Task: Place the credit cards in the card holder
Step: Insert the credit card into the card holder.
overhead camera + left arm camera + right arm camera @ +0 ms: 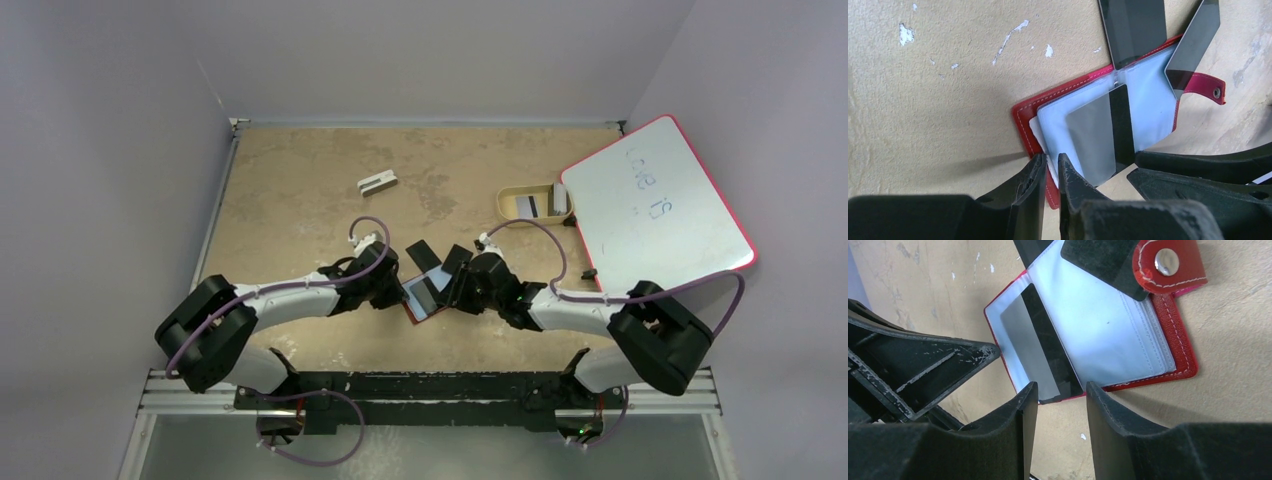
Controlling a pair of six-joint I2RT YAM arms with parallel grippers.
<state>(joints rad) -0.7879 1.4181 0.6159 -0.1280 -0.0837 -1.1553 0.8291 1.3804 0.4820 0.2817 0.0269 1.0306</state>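
The open red card holder [1023, 119] is lying on the table [300, 180] near the middle of its near edge, between the two grippers. Loading is only beginning. One grey striped card [1093, 135] is sitting partway in a clear sleeve, with its outer end projecting past the cover. Two dark cards [1135, 30] are lying loose across the holder's far edge, and more are waiting in the tan tray [510, 200] toward the far right corner. The left gripper [1050, 172] is nipping the holder's left edge between almost-closed jaws. The right gripper [1062, 390] is flanking the striped card's projecting end with jaws apart; whether they are pressing it cannot be told. Only the top view is showing the tray, and only the wrist views are showing the snap strap [1168, 262], the right one also the stacked sleeves.
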